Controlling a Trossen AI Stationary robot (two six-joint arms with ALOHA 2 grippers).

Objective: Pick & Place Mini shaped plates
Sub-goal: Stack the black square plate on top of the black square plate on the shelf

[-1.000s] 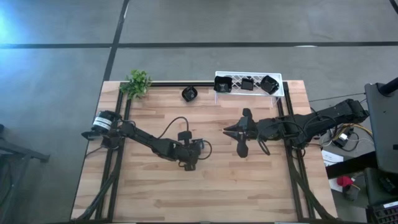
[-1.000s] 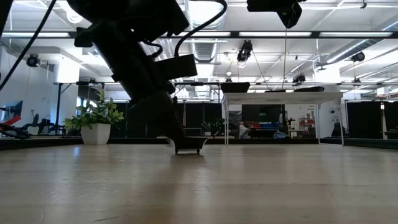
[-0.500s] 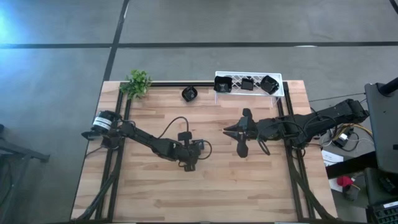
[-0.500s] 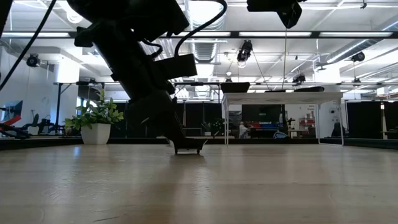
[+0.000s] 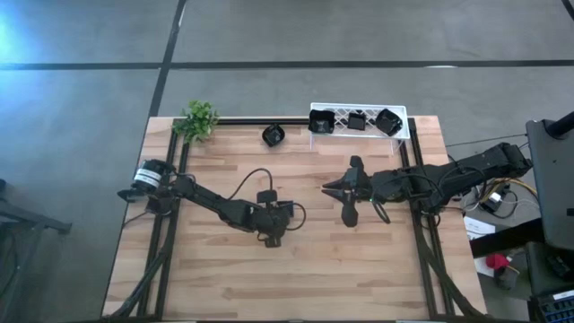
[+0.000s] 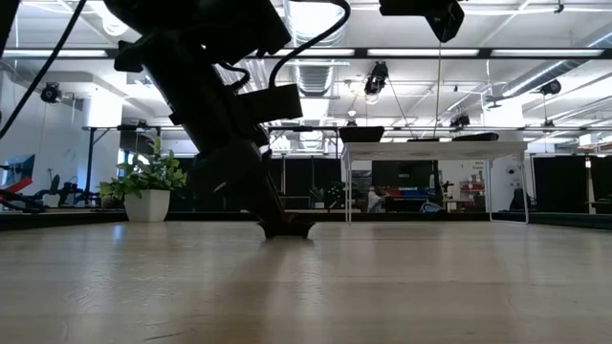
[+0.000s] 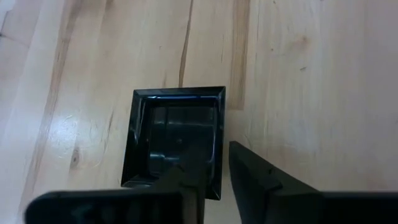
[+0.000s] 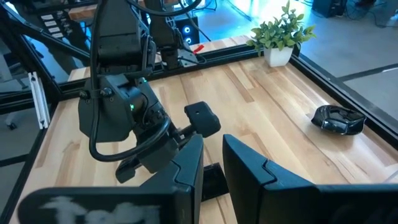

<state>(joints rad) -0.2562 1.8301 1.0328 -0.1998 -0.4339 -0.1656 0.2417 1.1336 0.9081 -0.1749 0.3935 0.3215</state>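
A black square mini plate (image 7: 177,140) lies flat on the wooden table near its middle. My left gripper (image 7: 222,171) slants down over it, open. One finger (image 7: 199,168) stands over the plate's inside and the other (image 7: 255,177) outside its rim, with bare wood between that finger and the rim. The low view shows the same plate (image 6: 290,229) under the left arm. My right gripper (image 8: 212,168) hangs above the table to the right of the plate, open with nothing between its fingers. Another dark plate (image 5: 273,135) rests on the table near the far edge. My left gripper stands astride one side rim (image 7: 219,124) of the square plate, coming from above at a slant. The outer finger is clear of the rim. Whether the inner finger touches the plate, I cannot tell. The plate rests on the table.
A white lattice rack (image 5: 405,126) at the far edge holds three dark plates. A small green plant (image 5: 198,119) stands at the far left corner. Black rails run along the table's left and right sides. Bare wood lies in front of both arms.
In the low view the square plate under my left gripper has sunk a little and now lies flat on the table. Both arms have kept still.
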